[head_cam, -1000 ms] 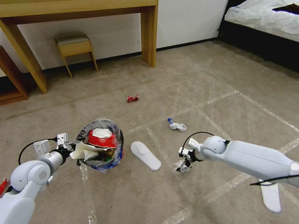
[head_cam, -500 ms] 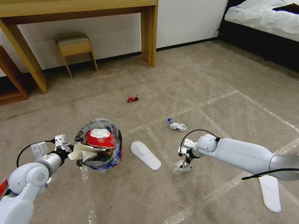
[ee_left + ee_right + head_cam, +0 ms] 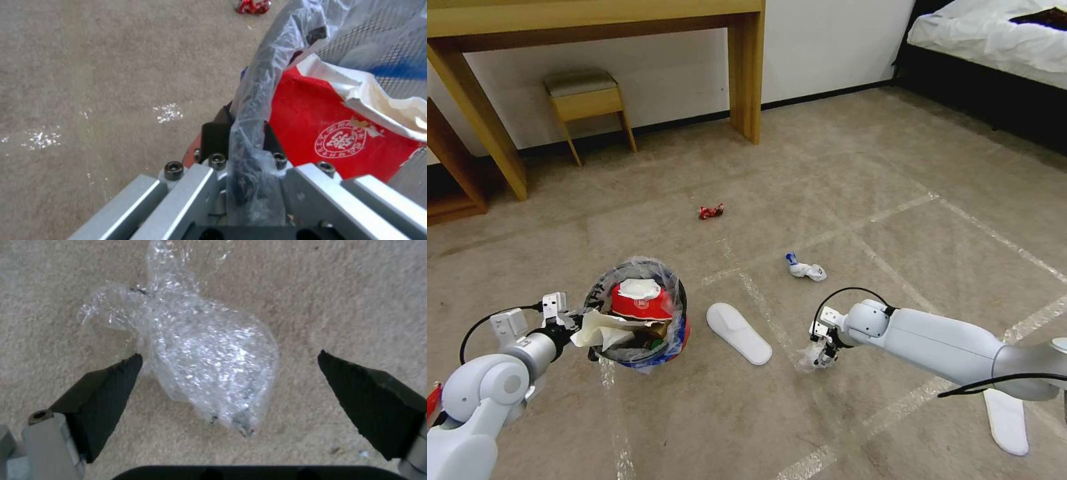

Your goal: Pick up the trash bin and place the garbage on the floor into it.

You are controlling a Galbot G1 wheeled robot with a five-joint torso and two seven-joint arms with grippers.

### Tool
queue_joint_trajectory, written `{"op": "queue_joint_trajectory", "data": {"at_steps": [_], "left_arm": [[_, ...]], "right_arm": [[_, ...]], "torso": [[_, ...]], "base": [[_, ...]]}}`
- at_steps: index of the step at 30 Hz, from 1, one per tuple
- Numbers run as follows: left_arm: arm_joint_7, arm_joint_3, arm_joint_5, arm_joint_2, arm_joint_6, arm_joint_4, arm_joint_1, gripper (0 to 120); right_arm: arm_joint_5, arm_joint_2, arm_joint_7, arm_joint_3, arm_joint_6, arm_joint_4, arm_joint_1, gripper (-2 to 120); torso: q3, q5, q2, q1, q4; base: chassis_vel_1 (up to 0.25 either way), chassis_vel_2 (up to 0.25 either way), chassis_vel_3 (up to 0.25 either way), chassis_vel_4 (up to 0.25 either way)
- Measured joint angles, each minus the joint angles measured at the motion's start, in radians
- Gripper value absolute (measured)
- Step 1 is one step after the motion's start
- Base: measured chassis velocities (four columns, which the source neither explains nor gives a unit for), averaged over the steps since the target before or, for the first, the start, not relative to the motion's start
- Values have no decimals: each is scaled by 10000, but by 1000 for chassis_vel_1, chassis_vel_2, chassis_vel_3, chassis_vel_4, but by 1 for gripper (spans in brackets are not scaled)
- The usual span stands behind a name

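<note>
On the carpet lie two white slipper soles — one (image 3: 738, 333) beside the bin, one (image 3: 1006, 421) under the right arm. One red crumpled wrapper (image 3: 711, 211), one white-and-blue crumpled tissue (image 3: 806, 269), one clear crumpled plastic wrap (image 3: 209, 360). One trash bin (image 3: 639, 313), partly filled. Two grippers — left (image 3: 575, 325) and right (image 3: 826, 352). One wooden stool (image 3: 587, 100).
</note>
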Motion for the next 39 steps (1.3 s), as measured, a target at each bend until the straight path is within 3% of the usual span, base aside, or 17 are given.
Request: {"op": "queue_joint_trajectory", "data": {"at_steps": [17,23,25,28,30,32,35,39], "left_arm": [[-3,-22,144,-141,-101,-77,232,1],[-8,51,189,-175,-118,-104,248,1],[-17,53,203,-181,-133,-134,286,1],[-20,53,209,-186,-133,-150,309,1],[-31,53,228,-206,-138,-192,324,1],[-40,63,230,-213,-140,-224,327,1],[-66,155,232,-213,-140,-329,314,1],[-76,263,227,-208,-140,-353,282,1]], "right_arm": [[-355,267,550,274,18,-479,-668,99],[-366,279,630,370,1,-473,-801,81],[-364,275,640,413,-11,-448,-841,69],[-361,268,637,431,-12,-427,-851,64],[-363,239,627,470,-12,-414,-851,52],[-362,217,626,507,-12,-395,-852,49],[-337,58,634,621,-10,-154,-851,32],[-282,-95,714,738,-21,93,-851,22]], "torso": [[-1,1,0,-1,-1],[0,1,0,0,-1],[0,0,0,0,-2],[0,1,0,0,0],[0,1,0,-1,0],[0,0,0,0,0],[0,2,0,0,-1],[0,0,0,0,-1]], "base": [[0,0,0,0],[0,0,0,0],[0,0,0,0],[0,0,0,0],[0,0,0,0],[0,0,0,0],[0,0,0,0],[0,0,0,0]]}}
